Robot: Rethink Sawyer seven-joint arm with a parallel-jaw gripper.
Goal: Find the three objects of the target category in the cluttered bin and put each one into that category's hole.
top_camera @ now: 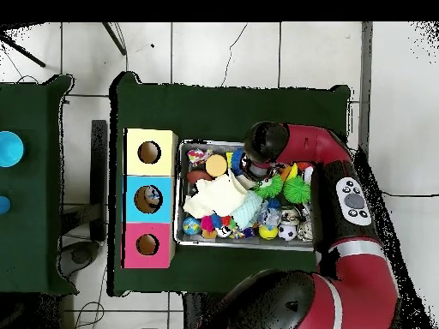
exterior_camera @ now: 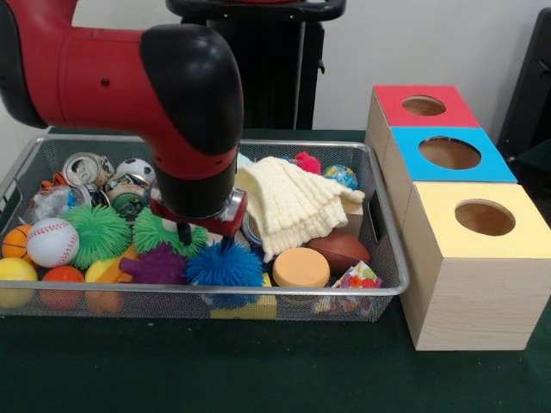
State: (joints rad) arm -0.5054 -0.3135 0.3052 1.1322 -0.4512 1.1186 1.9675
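My gripper (exterior_camera: pixel 205 237) hangs low inside the wire mesh bin (exterior_camera: pixel 379 215), open, with nothing seen between its two black fingertips (exterior_camera: pixel 183 232). It sits just above the blue spiky ball (exterior_camera: pixel 224 265), beside a green spiky ball (exterior_camera: pixel 159 232) and a purple spiky ball (exterior_camera: pixel 155 265). Another green spiky ball (exterior_camera: pixel 99 232) lies further left by a baseball (exterior_camera: pixel 52 241). Three boxes with round holes stand to the right: red top (exterior_camera: pixel 424 105), blue top (exterior_camera: pixel 450 153), yellow top (exterior_camera: pixel 485 218). In the overhead view the arm's end (top_camera: pixel 257 144) covers the gripper over the bin (top_camera: pixel 244 243).
A cream cloth (exterior_camera: pixel 293 202) is heaped mid-bin, with an orange disc (exterior_camera: pixel 300 267) and a brown football (exterior_camera: pixel 340 249) in front of it. A globe ball (exterior_camera: pixel 340 176), soccer ball (exterior_camera: pixel 136 170), can (exterior_camera: pixel 84 168), and yellow (exterior_camera: pixel 15 275) and orange (exterior_camera: pixel 62 280) balls fill the rest.
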